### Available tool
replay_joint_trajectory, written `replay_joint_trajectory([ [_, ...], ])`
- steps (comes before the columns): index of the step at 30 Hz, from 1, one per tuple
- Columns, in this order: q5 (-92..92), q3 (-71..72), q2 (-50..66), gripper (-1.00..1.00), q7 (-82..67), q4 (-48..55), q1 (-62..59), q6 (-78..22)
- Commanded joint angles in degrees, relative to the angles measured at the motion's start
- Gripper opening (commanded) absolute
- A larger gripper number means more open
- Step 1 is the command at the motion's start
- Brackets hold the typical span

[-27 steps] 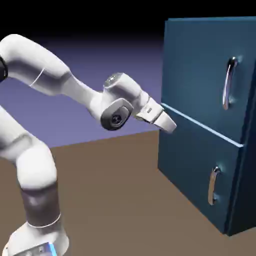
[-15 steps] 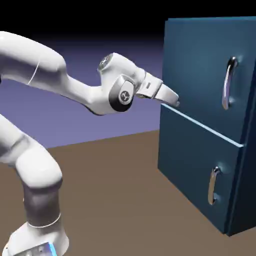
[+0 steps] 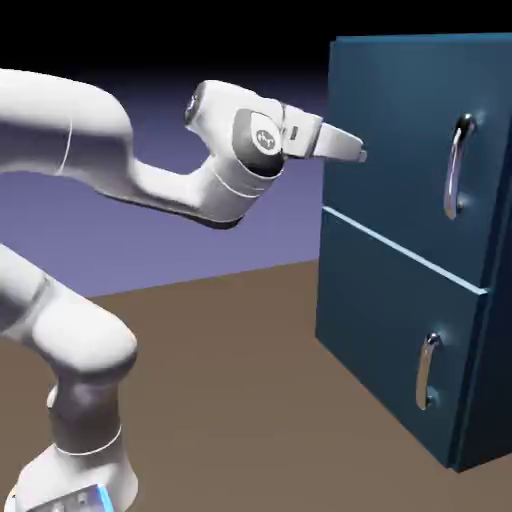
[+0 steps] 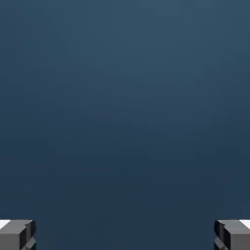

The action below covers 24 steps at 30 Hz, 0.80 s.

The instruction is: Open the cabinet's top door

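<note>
The dark teal-blue cabinet (image 3: 400,330) stands at the exterior view's right. Its top door (image 3: 400,140) is flush and carries a long silver handle (image 3: 457,165) near its right side. My gripper (image 3: 358,153) points level at that door's left part, well left of the handle, close to the panel. In the hand view flat teal door surface (image 4: 125,107) fills the picture, and the two grey fingertips (image 4: 17,234) sit far apart in the bottom corners, so my gripper (image 4: 125,235) is open with nothing in it. No handle shows in the hand view.
The shorter lower door (image 3: 390,340) has a small silver handle (image 3: 427,372). The brown table (image 3: 240,400) stretches in front of the cabinet. My arm's elbow (image 3: 210,195) hangs left of the cabinet.
The hand has risen from the seam between the two doors to the height of the top door and levelled out, pointing at the panel. The cabinet doors have not moved.
</note>
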Motion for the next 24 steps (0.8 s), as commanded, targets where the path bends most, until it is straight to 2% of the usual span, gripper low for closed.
replay_joint_trajectory([
  [1, -2.5, -1.0, -0.3, 0.0, 1.8, 0.6, 0.9, 0.0],
  [24, -59.8, -25.1, -7.8, 0.0, 43.0, 15.1, 22.3, 0.0],
])
